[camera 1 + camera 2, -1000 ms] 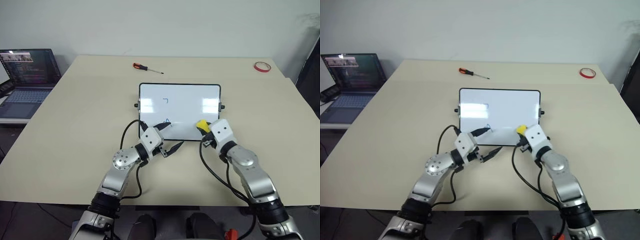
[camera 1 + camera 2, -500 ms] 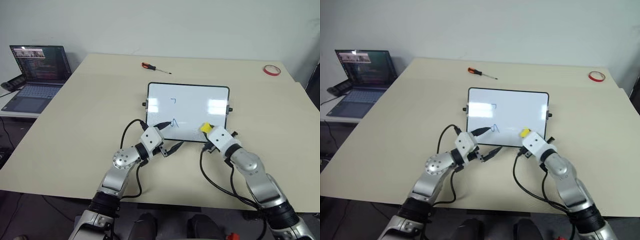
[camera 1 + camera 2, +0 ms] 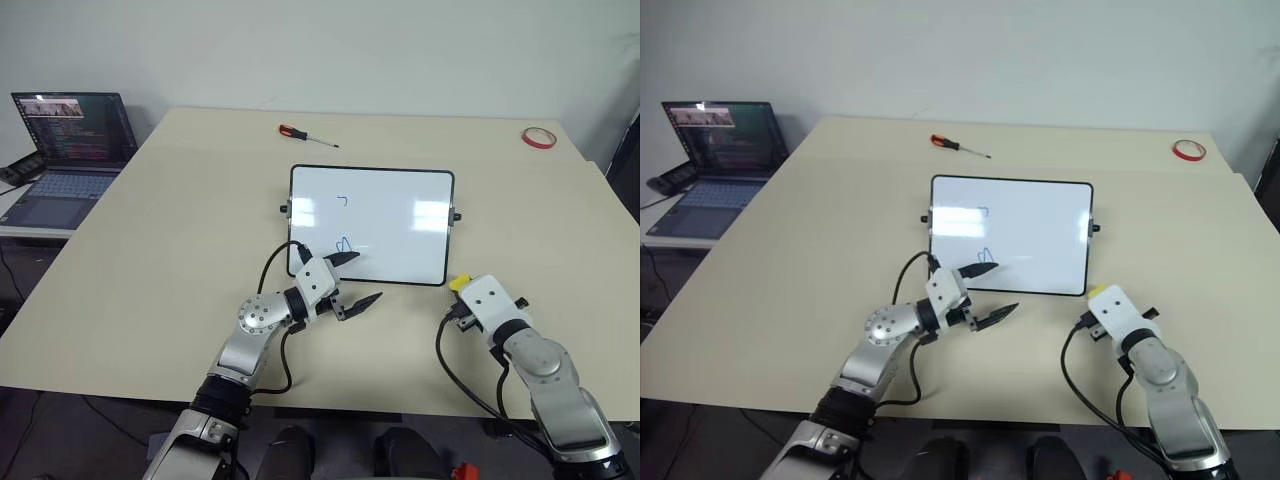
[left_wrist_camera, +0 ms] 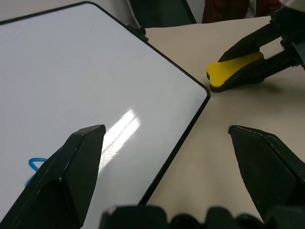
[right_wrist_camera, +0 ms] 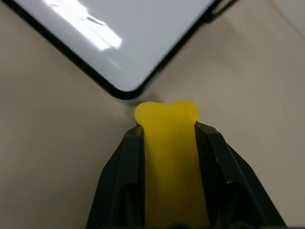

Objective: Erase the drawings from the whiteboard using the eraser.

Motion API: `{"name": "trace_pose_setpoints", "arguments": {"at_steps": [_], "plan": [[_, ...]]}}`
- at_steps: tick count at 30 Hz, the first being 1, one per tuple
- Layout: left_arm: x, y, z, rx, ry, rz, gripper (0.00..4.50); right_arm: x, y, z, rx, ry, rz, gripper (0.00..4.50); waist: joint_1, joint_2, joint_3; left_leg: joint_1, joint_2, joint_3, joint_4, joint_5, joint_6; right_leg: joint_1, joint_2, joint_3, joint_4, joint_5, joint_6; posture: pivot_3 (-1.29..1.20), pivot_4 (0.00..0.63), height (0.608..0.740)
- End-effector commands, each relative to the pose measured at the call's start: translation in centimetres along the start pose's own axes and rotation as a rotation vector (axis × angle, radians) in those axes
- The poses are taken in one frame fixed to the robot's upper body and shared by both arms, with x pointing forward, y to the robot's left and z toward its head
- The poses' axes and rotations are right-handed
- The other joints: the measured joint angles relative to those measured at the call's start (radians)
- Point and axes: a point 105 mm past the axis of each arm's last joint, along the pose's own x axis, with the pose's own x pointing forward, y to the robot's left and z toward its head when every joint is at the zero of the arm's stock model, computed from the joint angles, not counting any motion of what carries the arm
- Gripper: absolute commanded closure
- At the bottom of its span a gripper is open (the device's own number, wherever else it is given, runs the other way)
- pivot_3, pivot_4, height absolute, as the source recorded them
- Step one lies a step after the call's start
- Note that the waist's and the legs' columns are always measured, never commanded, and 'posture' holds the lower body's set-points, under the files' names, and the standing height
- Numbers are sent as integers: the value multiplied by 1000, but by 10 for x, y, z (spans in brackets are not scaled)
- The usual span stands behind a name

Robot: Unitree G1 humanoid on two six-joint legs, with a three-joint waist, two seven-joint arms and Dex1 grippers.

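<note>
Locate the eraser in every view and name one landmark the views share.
Left eye: eraser off the whiteboard's near right corner.
Right eye: same spot.
Left wrist: across the table past the corner.
Right wrist: between the right gripper's fingers.
Landmark: that rounded black-framed corner.

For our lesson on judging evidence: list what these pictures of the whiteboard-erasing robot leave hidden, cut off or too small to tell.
- The eraser's dark underside: hidden in the right wrist view; the right gripper clamps its sides.
- Whether the eraser touches the table: not clear in either eye view.
- The drawings: small in the eye views, but their shapes can be made out; one is cut off by a left gripper finger in the left wrist view.
- The laptop screen's text: too small.
</note>
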Motion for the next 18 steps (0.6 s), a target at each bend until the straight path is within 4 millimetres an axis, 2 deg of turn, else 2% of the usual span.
{"name": "trace_pose_setpoints", "arguments": {"at_steps": [1, 3, 8, 12, 18], "plan": [[3, 4, 12, 25, -54, -3, 0, -2, -7, 42, 84, -180, -13, 3336, -6, 0, 1, -1, 0, 1, -1, 0, 0, -2, 0, 0, 0, 0, 0, 0, 150, 740], [4, 3, 12, 29, -55, -8, 0, -3, -11, 64, 128, -280, -12, 3336, -8, 1, 1, -2, 0, 2, -3, 0, 0, -5, 0, 1, 0, 0, 0, 0, 150, 740], [4, 10, 14, 39, -56, 26, 0, -6, -28, 95, 169, -411, -45, 3336, -4, 1, 1, -5, 0, 2, -3, 0, 0, -7, 0, 1, -1, 0, 0, 0, 150, 740], [-1, 15, 15, 45, -49, 58, 0, -10, -35, 106, 187, -439, -50, 3336, -3, 1, 1, -6, 0, 2, -3, 0, 0, -8, 0, 1, -1, 0, 0, 0, 150, 740], [-12, 23, 12, 51, -29, 118, 0, -17, -33, 112, 202, -453, -44, 3336, -5, 1, 1, -6, 1, 2, -3, 0, 0, -8, 0, 1, 0, 0, 0, 0, 150, 740]]}}
